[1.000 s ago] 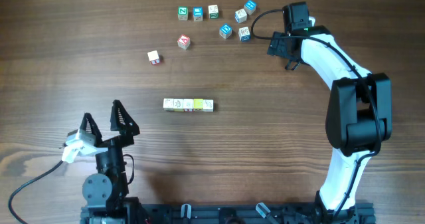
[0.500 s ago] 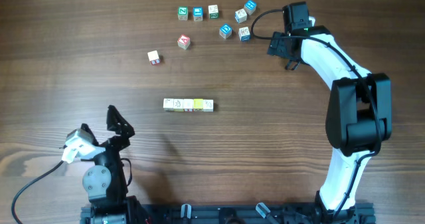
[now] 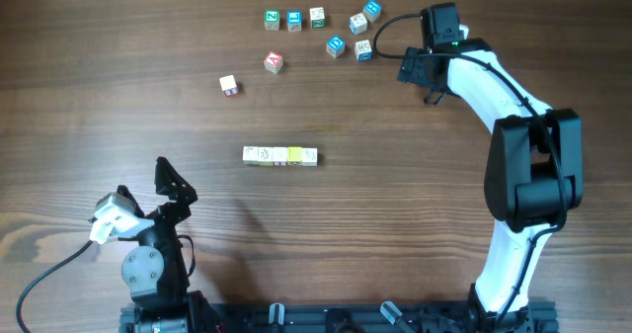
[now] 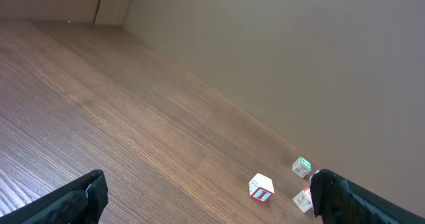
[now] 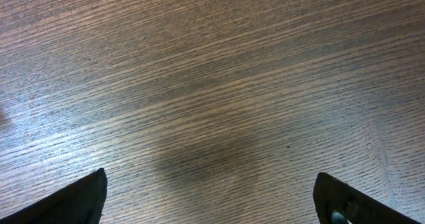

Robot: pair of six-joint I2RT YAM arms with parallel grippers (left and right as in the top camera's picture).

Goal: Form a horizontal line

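Observation:
The horizontal line (image 3: 280,155) is a short straight row of small cream-faced cubes with one yellow cube (image 3: 294,155), lying mid-table in the overhead view. My left gripper (image 3: 144,181) is open near the front left, well short of the row, with nothing between its fingers. In the left wrist view the left gripper (image 4: 209,204) frames wood, a wall and a few loose cubes; the row is out of that view. My right gripper (image 3: 420,81) is open at the back right, beside the loose cubes. The right wrist view shows the right gripper (image 5: 212,204) over bare table only.
Several loose cubes with blue or green faces (image 3: 336,45) are scattered at the back. Two red-marked cubes (image 3: 274,62) (image 3: 229,85) lie left of them. The left wrist view shows a red-marked cube (image 4: 261,187), a green-faced cube (image 4: 302,165) and a wall behind.
The left arm has drawn back toward its base and turned slightly left, jaws still open. The right arm and the cubes have not moved.

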